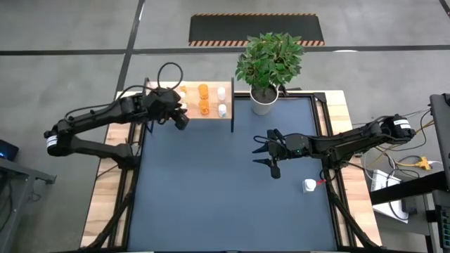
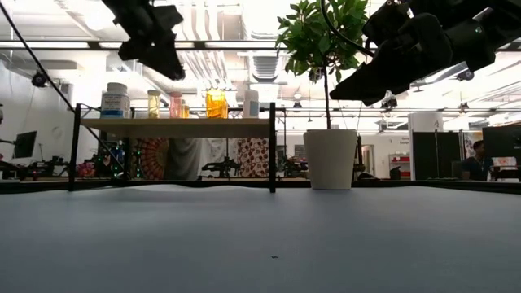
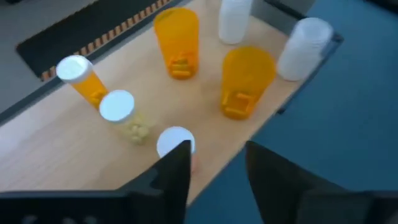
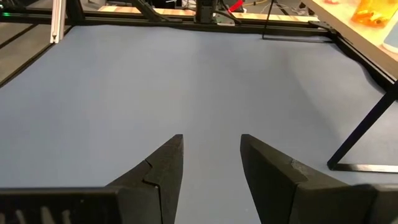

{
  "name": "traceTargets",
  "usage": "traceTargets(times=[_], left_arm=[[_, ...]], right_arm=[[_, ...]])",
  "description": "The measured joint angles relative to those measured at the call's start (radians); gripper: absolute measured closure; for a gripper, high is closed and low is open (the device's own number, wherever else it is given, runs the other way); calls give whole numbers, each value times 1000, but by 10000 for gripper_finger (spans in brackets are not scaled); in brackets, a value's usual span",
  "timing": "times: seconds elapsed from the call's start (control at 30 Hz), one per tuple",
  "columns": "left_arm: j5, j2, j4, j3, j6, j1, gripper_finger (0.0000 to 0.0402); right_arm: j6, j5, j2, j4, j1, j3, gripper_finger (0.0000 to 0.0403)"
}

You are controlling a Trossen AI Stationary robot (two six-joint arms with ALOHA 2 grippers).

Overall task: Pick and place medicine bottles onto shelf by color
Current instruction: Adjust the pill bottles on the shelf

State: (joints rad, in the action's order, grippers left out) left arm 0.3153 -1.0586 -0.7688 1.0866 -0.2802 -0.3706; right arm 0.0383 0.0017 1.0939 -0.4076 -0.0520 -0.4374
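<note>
- The left pincer (image 1: 181, 119) hangs at the front edge of the shelf (image 1: 163, 114), fingers apart with a clear gap in the left wrist view and nothing between them.
- Just past its fingertips (image 3: 180, 163) a white-capped bottle (image 3: 175, 142) stands at that front edge; whether a fingertip touches it cannot be told.
- Judged from this, the step in hand is at the shelf; whether the pincer is letting go or about to take hold is not clear.
- Also on the shelf: two open orange bottles (image 3: 176, 41), two white bottles (image 3: 304, 48), an amber bottle (image 3: 82, 77) tilted beside a pale one (image 3: 121, 112).
- The right pincer (image 1: 273, 152) waits above the blue surface (image 1: 211, 197), in front of the shelf and to its right, fingers parted and empty.
- One more white bottle (image 1: 309, 185) sits at the surface's right edge, well apart from the shelf and near the right pincer; it appears the likely next pick.
- That pick would call for a descent over a very small target, then a carry to the shelf's white group.
- A potted plant (image 1: 267, 67) stands just beside the shelf's right end, its leaves overhanging the route; the shelf's black frame leg (image 1: 232, 105) also borders the approach.
- Crowded bottles leave little room; a nudge could topple one.
</note>
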Motion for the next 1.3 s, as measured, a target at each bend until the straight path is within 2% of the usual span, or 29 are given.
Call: traceTargets(times=[0.2, 0.33, 0.5, 1.3], left_arm=[[62, -53, 9, 0, 9, -2, 360], [63, -65, 8, 1, 20, -2, 396], [121, -67, 6, -1, 30, -2, 396], [120, -64, -45, -3, 28, -2, 396]], right_arm=[[-3, 0, 0, 2, 0, 0, 252], [-13, 0, 0, 6, 0, 0, 252], [-13, 0, 0, 6, 0, 0, 252], [-13, 0, 0, 6, 0, 0, 252]])
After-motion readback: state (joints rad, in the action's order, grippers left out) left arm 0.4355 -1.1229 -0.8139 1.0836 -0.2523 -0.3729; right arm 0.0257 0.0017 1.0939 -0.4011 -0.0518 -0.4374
